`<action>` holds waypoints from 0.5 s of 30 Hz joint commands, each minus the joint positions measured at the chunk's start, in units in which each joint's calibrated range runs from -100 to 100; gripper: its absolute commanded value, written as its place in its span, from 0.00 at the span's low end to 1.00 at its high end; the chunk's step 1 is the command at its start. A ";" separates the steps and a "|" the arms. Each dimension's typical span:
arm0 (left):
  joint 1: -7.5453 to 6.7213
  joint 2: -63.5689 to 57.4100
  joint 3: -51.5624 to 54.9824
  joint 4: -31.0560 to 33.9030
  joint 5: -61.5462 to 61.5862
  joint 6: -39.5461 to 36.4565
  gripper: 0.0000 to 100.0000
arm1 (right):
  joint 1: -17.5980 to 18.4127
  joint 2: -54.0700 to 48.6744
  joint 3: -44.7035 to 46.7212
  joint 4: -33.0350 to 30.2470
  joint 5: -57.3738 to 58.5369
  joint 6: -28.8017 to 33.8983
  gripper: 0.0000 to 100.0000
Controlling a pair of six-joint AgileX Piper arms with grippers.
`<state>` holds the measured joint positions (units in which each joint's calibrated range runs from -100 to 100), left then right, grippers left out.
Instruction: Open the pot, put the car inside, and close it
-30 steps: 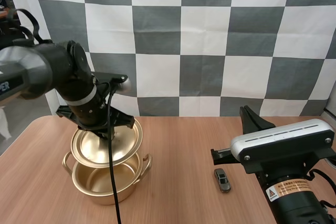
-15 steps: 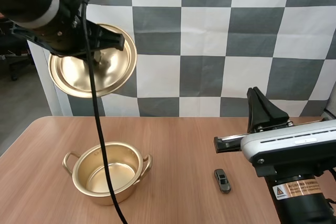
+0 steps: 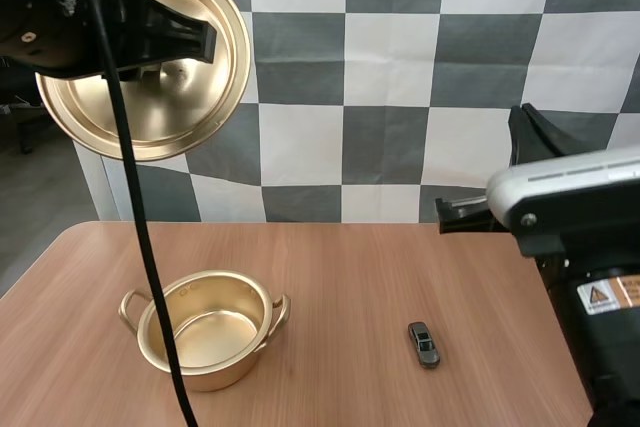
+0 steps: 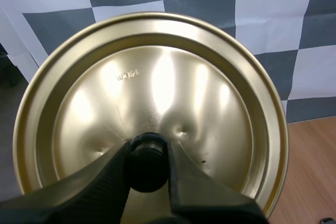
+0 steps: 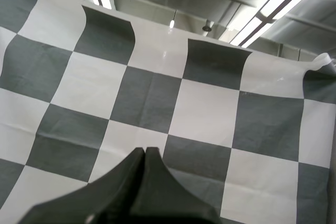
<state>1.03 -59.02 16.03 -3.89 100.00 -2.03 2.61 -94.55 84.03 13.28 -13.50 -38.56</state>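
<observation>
Upward and toward the camera the golden lid (image 3: 185, 97) has gone since half a second ago, and the right arm has risen as well. Below, the brown wooden surface (image 3: 350, 267) carries the pot and the car. High over that surface's left end, the lid hangs tilted, its shiny top side facing the high camera. The left fingers (image 4: 105, 179) pinch its black knob between their tips, one on each side. The open golden pot (image 3: 232, 365) stands upright under the lid, empty, one handle to each side. The right fingers (image 5: 126, 182) lie pressed together as one dark wedge, gripping nothing, raised above the surface's right end. The small dark grey car (image 3: 424, 343) rests on the surface, well to the right of the pot. Its long axis runs near to far, slightly slanted. Which end is its front, I cannot tell.
</observation>
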 commanded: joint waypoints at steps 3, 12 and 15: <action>0.04 -1.83 0.04 -0.04 0.00 0.09 0.00 | -0.02 17.74 -35.06 -10.23 113.50 12.95 0.00; 0.04 -2.01 0.20 -1.33 0.00 0.57 0.00 | -0.02 26.20 -35.22 -14.11 113.50 13.66 0.00; 0.04 -2.01 0.20 -1.45 0.00 0.57 0.00 | -0.11 29.09 -29.11 -15.47 113.50 13.66 0.00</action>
<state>1.03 -61.03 16.16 -5.29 100.00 -1.52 2.52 -67.25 52.37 -0.89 29.07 -25.66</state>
